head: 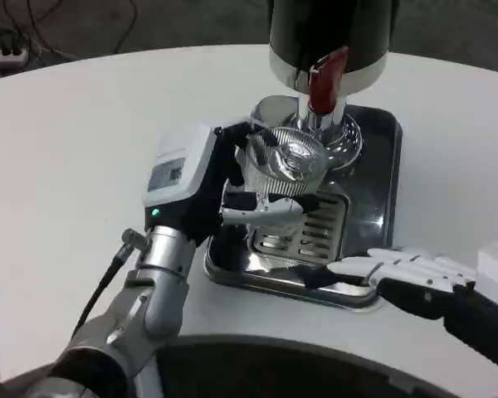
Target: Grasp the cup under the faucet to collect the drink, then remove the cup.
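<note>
As you look from the near edge of the bench (83, 124), your right hand (402, 269) comes first: it hovers near the right edge of the metal drip tray (382, 191), fingers stretched out and a little apart, holding nothing. It looks to me that it only waits.

A bit farther, your left hand (220, 186) is wrapped around the cup (280, 162). The fingers (266, 211) close on its side, low on the wall, and the thumb shows on the near side of the cup, but you cannot see how firm the hold is.

The cup is held above the slotted grate (311, 232) of the tray, directly below the faucet (319, 116) with the red lever (325, 79) of the black dispenser (332, 33). The cup is shiny and ribbed, and I judge it thin and light, maybe of foil or clear plastic, so it can dent if you squeeze hard. It may also be slippery. Take it around the middle of the wall, not at the rim, and keep it upright. With drink inside, it would become heavier and could spill when you pull it away.
</note>
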### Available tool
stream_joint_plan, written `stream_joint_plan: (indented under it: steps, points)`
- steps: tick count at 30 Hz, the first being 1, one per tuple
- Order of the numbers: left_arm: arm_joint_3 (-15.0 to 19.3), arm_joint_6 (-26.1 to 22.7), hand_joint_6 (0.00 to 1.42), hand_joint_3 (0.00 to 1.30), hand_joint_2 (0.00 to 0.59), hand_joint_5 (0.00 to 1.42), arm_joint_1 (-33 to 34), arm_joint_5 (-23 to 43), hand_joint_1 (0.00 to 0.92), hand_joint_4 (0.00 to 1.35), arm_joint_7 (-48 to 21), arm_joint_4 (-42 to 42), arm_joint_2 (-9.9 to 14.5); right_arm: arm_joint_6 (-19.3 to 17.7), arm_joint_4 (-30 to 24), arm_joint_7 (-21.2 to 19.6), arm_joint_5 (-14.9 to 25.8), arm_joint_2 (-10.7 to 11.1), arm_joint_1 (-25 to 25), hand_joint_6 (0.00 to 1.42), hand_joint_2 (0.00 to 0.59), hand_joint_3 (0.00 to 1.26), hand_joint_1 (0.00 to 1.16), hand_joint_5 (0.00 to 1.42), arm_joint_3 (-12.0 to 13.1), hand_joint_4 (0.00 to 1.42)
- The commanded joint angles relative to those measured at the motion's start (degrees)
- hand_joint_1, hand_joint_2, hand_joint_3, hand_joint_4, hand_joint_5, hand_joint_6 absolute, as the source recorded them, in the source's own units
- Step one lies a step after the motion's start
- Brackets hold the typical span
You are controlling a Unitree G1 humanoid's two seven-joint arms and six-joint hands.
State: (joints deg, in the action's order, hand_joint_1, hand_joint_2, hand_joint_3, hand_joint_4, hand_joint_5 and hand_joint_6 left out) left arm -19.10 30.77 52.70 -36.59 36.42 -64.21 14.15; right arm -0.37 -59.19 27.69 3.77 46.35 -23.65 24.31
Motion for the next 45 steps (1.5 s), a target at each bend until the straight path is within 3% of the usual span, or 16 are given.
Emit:
stream_joint_plan:
  steps: [1, 23, 33, 45]
  points:
    - [-1.77, -1.27, 0.8, 0.69, 0.017, 0.91, -0.19, -0.39, 0.582, 0.77, -2.36, -1.29, -1.0, -0.26, -0.81, -0.12, -0.19, -0.9, -0.9, 0.08, 0.44, 0.21, 0.56, 0.12, 0.54, 0.16]
    - [-3.14, -0.27, 0.77, 0.66, 0.028, 0.91, -2.06, -0.32, 0.537, 0.75, -2.05, 0.7, 0.62, -1.71, -0.81, -0.18, 0.19, -2.03, -2.26, 0.08, 0.44, 0.21, 0.56, 0.12, 1.3, 0.17]
    - [-3.04, -0.46, 0.67, 0.43, 0.076, 0.83, -2.8, -0.2, 0.44, 0.62, -2.26, 1.55, 0.99, -2.75, -0.81, -0.58, 0.51, -2.56, -3.44, 0.08, 0.452, 0.21, 0.57, 0.13, 1.88, 0.17]
    - [-2.81, -0.52, 0.62, 0.37, 0.112, 0.79, -2.96, 0.1, 0.361, 0.58, -2.58, 1.83, 1.08, -2.9, -0.81, -0.85, 0.47, -2.97, -3.49, 0.08, 0.453, 0.22, 0.57, 0.13, 1.71, 0.17]
